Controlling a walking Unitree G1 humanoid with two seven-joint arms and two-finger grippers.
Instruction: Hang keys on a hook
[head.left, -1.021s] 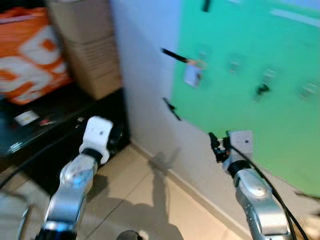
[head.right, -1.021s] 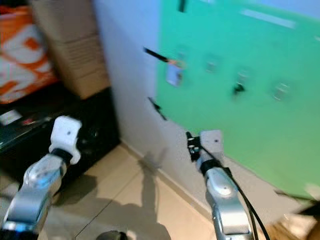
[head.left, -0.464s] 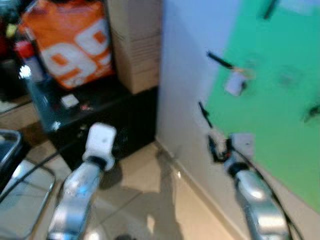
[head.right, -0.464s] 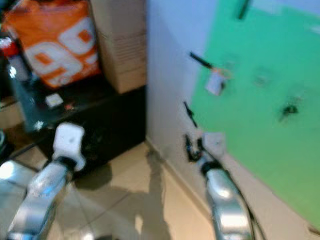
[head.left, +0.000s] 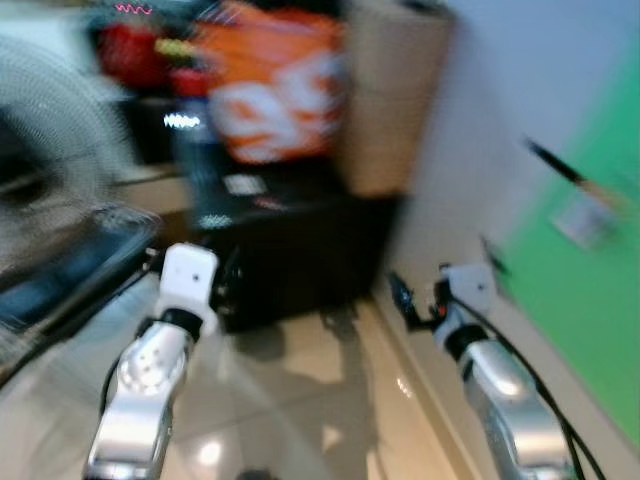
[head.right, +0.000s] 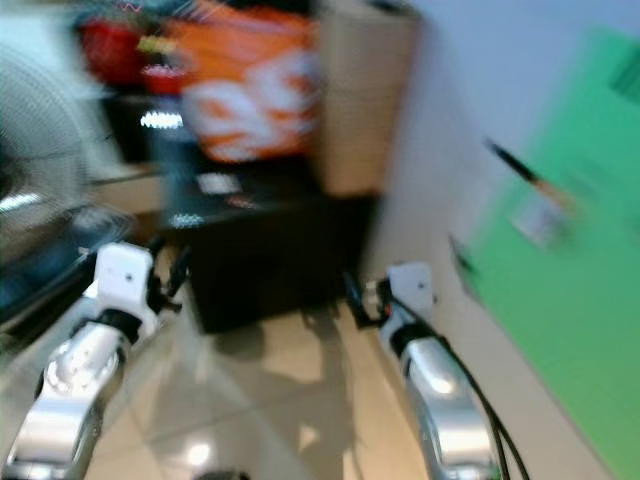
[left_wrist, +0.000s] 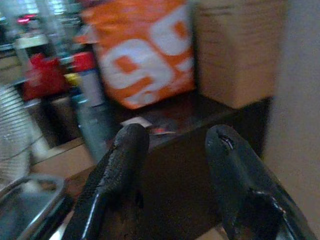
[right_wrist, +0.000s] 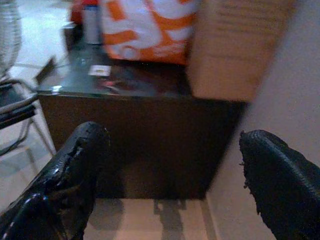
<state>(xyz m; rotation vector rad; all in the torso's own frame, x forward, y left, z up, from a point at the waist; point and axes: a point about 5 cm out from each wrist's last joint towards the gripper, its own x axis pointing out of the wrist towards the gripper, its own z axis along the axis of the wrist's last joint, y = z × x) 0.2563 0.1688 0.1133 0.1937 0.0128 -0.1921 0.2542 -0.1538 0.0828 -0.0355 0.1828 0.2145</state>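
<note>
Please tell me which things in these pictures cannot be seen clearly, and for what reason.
- Hooks on the green board: head views, motion blur; cut by the picture edge.
- Pale tag below a dark peg: smeared; keys or not, cannot tell.
- Print on the orange bag: blurred in the head views.
- Small items on the dark cabinet: too small and soft.
- Left tool and right tool: open, holding nothing.

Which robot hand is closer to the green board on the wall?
The right. The right gripper is close by the wall, just short of the green board; the left gripper is farther away, before the dark cabinet.
</note>
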